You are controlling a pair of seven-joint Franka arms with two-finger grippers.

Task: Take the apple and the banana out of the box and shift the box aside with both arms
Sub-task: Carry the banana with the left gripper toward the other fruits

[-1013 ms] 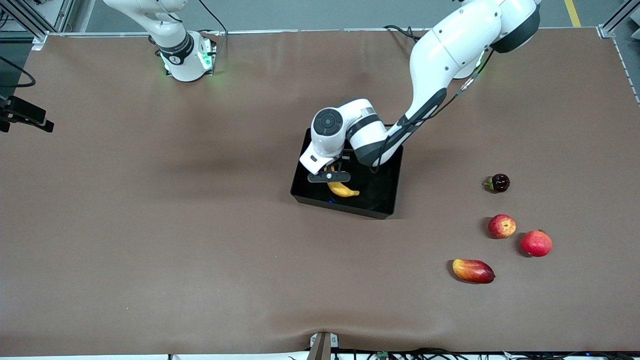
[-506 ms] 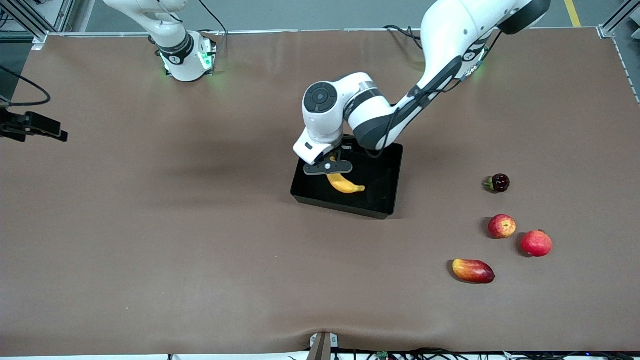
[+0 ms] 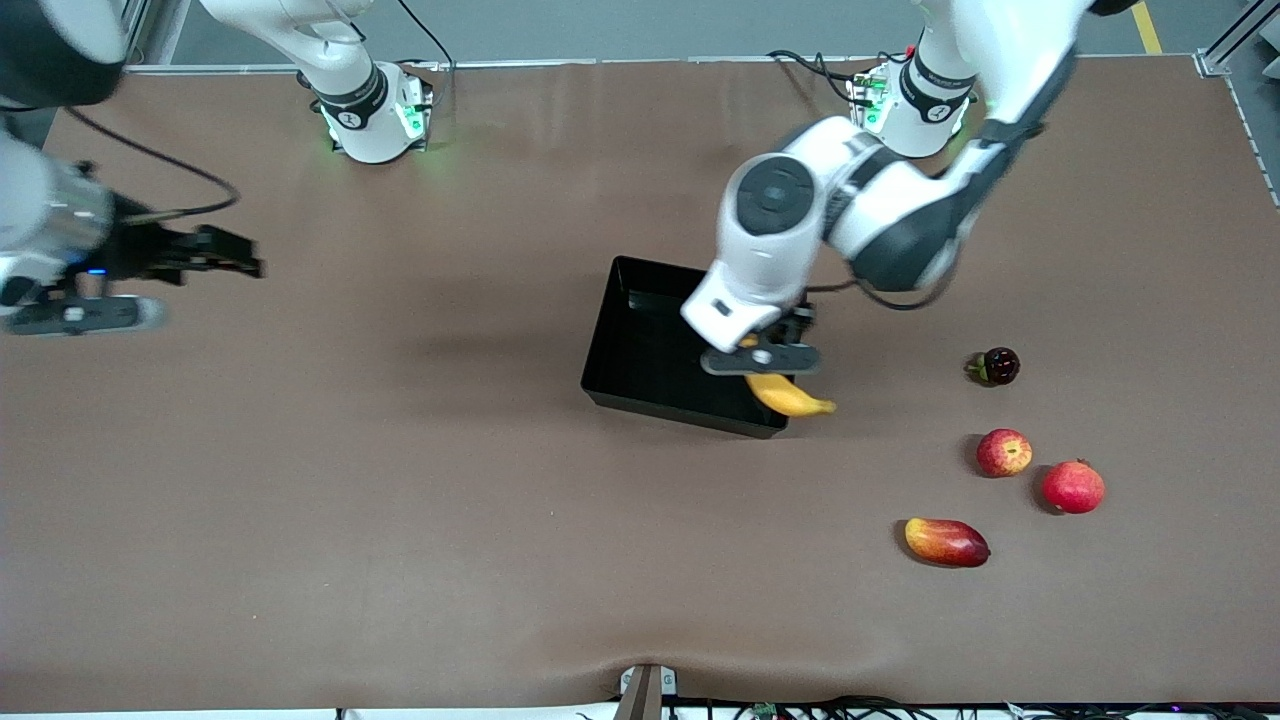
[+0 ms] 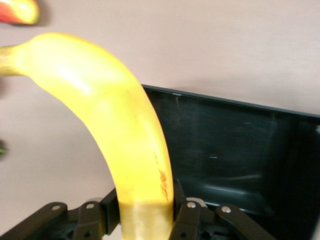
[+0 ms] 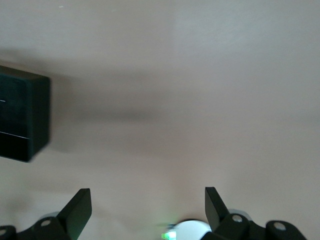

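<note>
**Yellow banana held over the corner of the black box**

Brown surface carries four loose fruits toward the left arm's end. Nearest the front camera lies the red-yellow mango. Farther from it sit the all-red round fruit and, just beside it, the small apple with yellow blotches; a small dark fruit lies farther still. All four are well apart from the left end effector.

That left end effector hangs over the box's corner nearest the fruits, its fingers clamped on one end of the banana. The banana juts out past the box wall, over bare surface. The box rests on the surface, with nothing seen inside.

The right end effector is in the air over bare surface toward the right arm's end, fingers spread wide, holding nothing.
</note>
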